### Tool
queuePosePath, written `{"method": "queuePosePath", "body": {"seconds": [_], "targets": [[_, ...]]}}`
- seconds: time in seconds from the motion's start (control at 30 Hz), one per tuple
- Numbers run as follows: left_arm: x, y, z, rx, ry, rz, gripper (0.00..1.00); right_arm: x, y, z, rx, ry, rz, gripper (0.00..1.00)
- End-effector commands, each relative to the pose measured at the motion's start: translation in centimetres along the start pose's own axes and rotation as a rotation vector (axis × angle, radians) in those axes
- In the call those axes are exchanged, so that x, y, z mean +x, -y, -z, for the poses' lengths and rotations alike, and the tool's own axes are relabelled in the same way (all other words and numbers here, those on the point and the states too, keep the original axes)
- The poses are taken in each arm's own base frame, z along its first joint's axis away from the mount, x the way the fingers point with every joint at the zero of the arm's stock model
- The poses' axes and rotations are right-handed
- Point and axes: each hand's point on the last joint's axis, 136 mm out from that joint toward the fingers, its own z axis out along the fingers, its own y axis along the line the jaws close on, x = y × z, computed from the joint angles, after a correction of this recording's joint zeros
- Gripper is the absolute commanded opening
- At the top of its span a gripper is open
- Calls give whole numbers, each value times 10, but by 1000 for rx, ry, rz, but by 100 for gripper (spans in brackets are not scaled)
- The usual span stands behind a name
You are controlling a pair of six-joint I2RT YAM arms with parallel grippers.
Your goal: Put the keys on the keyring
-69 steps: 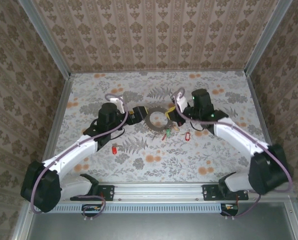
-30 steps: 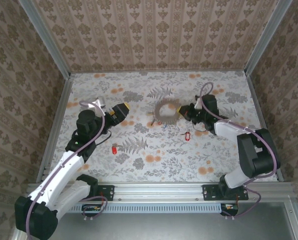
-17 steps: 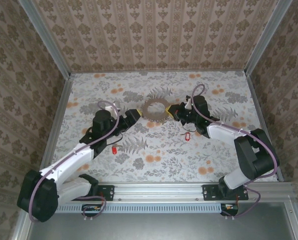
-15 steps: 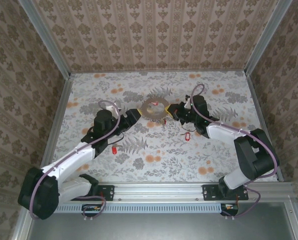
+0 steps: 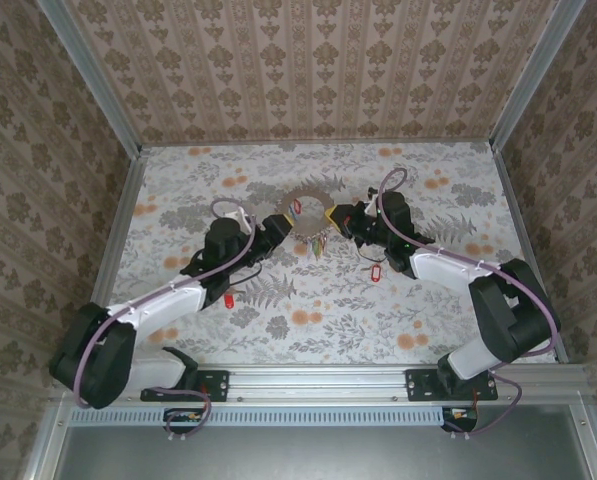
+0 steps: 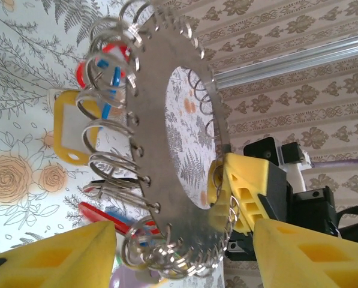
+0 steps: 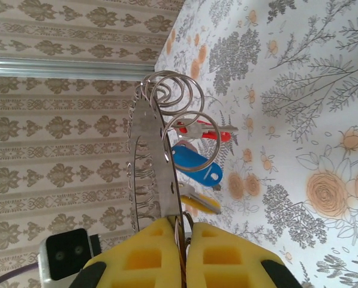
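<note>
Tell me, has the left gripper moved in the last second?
Yes. The left gripper has gone rightward, away from the table's left rail, up to the keyring.

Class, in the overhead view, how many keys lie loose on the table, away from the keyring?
2: a red key beside the left forearm, and a red-tagged key beside the right forearm. More may be hidden underneath.

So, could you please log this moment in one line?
right hand: shut on keyring | left hand: open around keyring | keys: several on keyring
</note>
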Motion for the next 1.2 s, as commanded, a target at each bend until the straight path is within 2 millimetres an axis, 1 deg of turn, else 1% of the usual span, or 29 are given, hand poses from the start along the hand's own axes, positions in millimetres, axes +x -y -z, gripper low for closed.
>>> {"method": "queuePosePath", "body": {"seconds": [0.0, 0.13, 0.2, 0.33, 0.4, 0.43, 0.47, 0.5, 0.57, 0.63, 0.73, 0.8, 0.83, 0.87, 0.9, 0.97, 1.07, 1.1, 1.13, 1.17], "targets": [[-14, 32, -6, 88, 44, -11, 61, -8, -63, 12, -173, 44, 38, 0], [-15, 32, -12, 84, 41, -7, 60, -7, -64, 14, -176, 56, 38, 0], [-18, 34, -12, 94, 57, -10, 48, -4, -66, 15, -180, 47, 43, 0], [-24, 39, -14, 92, 67, -47, 34, 2, -71, 19, -214, 35, 68, 0], [-26, 42, -15, 92, 63, -70, 22, 6, -73, 23, -228, 33, 87, 0], [-28, 42, -14, 94, 61, -84, 17, 8, -73, 26, -231, 35, 108, 1], [-29, 43, -13, 98, 57, -87, 14, 10, -68, 27, -222, 35, 127, 2], [-31, 43, -11, 101, 59, -91, 9, 11, -74, 35, -238, 47, 153, 2], [-36, 44, -6, 115, 67, -102, 1, 13, -70, 45, -229, 66, 198, 5], [-40, 50, -1, 147, 70, -126, 0, 15, -67, 53, -215, 80, 243, 10], [-43, 66, 6, 208, 52, -181, 0, 16, -67, 66, -194, 89, 318, 19], [-43, 79, 12, 255, 36, -219, 0, 11, -56, 75, -127, 108, 352, 27], [-42, 86, 15, 280, 17, -240, 0, 6, -48, 82, -79, 132, 370, 31], [-41, 92, 19, 303, -3, -263, 0, 0, -40, 89, -33, 158, 398, 32], [-38, 98, 22, 323, -28, -283, 0, -5, -37, 96, -10, 184, 432, 32], [-31, 107, 28, 353, -95, -318, 0, -12, -41, 112, -7, 253, 570, 33], [-22, 118, 35, 373, -161, -365, 0, -11, -54, 128, -42, 321, 833, 33], [-20, 122, 37, 380, -174, -380, 0, -7, -59, 132, -64, 325, 926, 33], [-26, 123, 40, 374, -169, -394, 0, 1, -64, 133, -94, 311, 1042, 32], [-27, 128, 43, 383, -178, -410, 0, 13, -68, 134, -134, 275, 1161, 31]]}}
